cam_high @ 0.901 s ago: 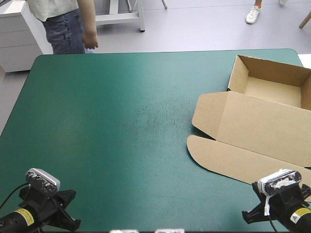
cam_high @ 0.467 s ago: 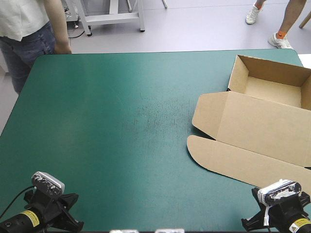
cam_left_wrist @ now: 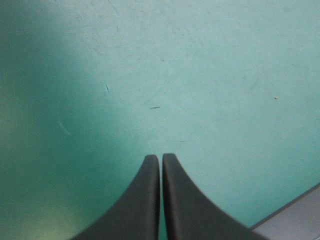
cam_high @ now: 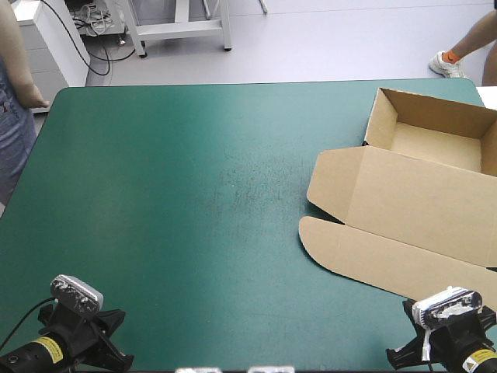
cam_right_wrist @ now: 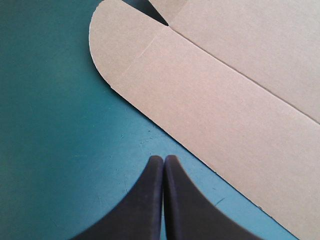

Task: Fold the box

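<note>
Both arms have sunk a little toward the table [cam_high: 171,202] since just before, while the box [cam_high: 419,202] has not shifted. It is an open tray at the far right with its lid flat, so the folding looks finished or paused. The left fingers [cam_left_wrist: 147,200] and right fingers [cam_right_wrist: 145,200] are each pressed together and empty; the lid's rounded flap [cam_right_wrist: 165,65] lies just ahead of the right pair, untouched, and well apart from the left.

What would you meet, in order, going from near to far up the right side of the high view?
right gripper → box's rounded front flap → box's flat lid → box's open tray
</note>
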Robot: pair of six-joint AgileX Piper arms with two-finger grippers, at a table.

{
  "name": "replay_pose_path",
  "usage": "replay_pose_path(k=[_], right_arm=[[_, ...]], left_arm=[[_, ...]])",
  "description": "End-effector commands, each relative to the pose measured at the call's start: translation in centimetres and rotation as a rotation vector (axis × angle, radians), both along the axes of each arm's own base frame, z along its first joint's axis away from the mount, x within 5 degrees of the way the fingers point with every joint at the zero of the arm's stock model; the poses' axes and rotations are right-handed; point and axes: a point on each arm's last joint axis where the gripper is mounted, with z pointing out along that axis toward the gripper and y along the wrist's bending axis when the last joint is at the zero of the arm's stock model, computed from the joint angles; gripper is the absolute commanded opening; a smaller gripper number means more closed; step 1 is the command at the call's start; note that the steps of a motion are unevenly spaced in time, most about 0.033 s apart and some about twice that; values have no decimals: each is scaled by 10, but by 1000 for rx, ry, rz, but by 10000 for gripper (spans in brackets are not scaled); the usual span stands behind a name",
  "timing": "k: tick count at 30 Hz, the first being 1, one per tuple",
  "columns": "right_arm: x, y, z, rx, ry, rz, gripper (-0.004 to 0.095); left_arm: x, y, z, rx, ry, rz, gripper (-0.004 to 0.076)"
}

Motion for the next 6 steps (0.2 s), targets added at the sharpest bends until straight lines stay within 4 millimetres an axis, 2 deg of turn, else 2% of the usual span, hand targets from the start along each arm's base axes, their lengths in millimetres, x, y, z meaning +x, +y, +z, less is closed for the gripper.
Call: replay_pose_path(k=[1,6], right_arm=[[4,0,11,13,-67,-9,-16],[4,0,11,13,-67,-9,-16]], left_arm=[[3,-3,10,-48,-53,-2,-8],[2,-5,11,-69,-44,-7,-8]])
